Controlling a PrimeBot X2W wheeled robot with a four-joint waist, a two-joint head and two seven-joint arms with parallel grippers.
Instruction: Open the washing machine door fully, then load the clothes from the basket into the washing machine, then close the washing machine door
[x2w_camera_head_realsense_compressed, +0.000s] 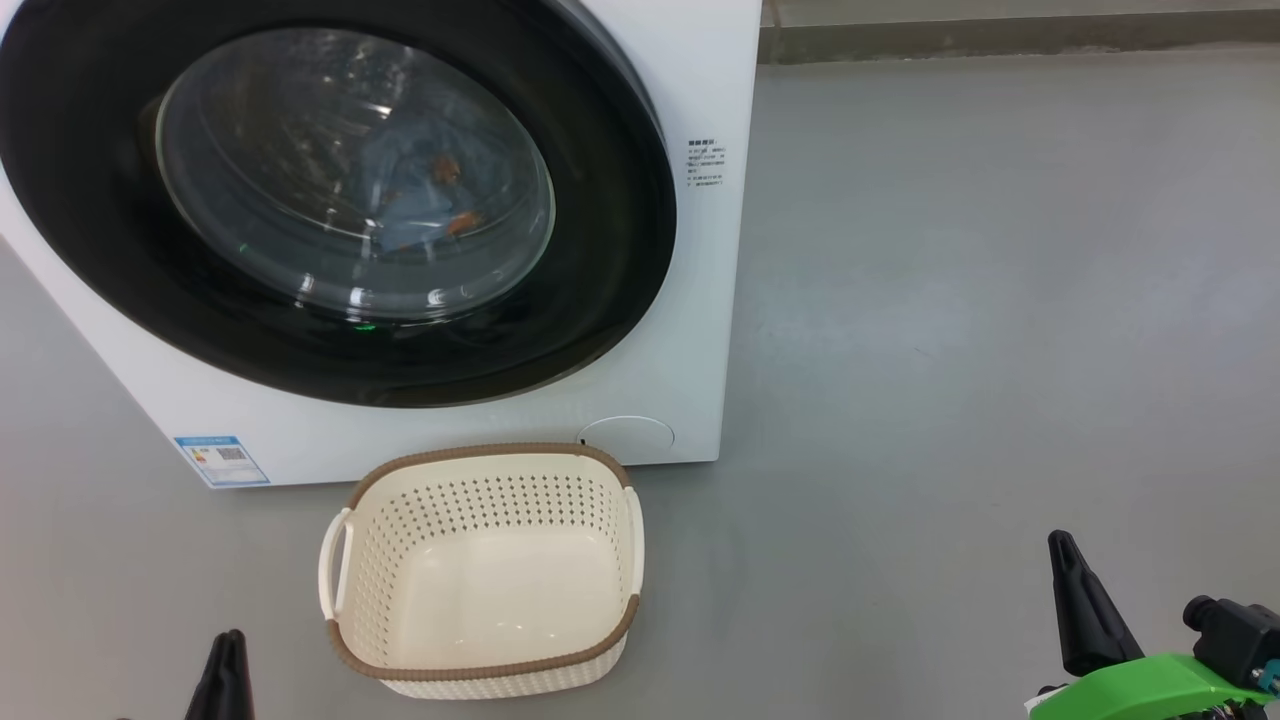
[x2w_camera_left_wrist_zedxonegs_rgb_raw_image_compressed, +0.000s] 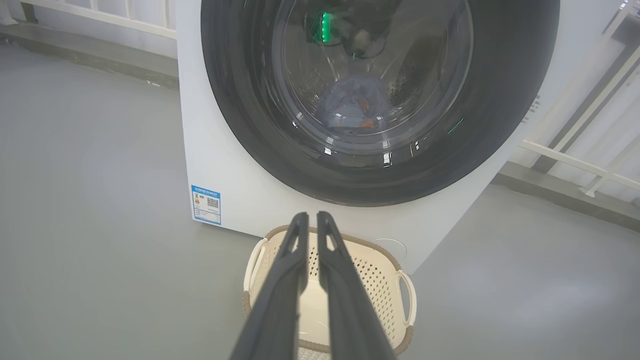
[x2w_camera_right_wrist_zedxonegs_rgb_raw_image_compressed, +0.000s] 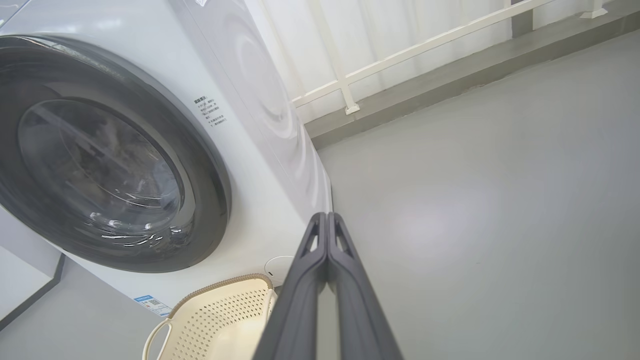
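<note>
Washing machine door (x2w_camera_head_realsense_compressed: 340, 190): shut on the washing machine (x2w_camera_head_realsense_compressed: 700, 330), with the clothes (x2w_camera_head_realsense_compressed: 420, 195) visible inside through the glass.
The basket (x2w_camera_head_realsense_compressed: 480, 455) stands empty on the floor in front. The left tool (x2w_camera_left_wrist_zedxonegs_rgb_raw_image_compressed: 308, 220) and right tool (x2w_camera_right_wrist_zedxonegs_rgb_raw_image_compressed: 326, 217) are fully closed, gripping nothing. The task appears complete. Final check: confirm the black rim sits flush all round; if not, press it squarely.

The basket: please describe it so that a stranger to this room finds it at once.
Find the big white washing machine, its round black door shut. On the grey floor just before it stands the basket. It alone is cream perforated plastic, with a brown rim band and two white side handles.
</note>
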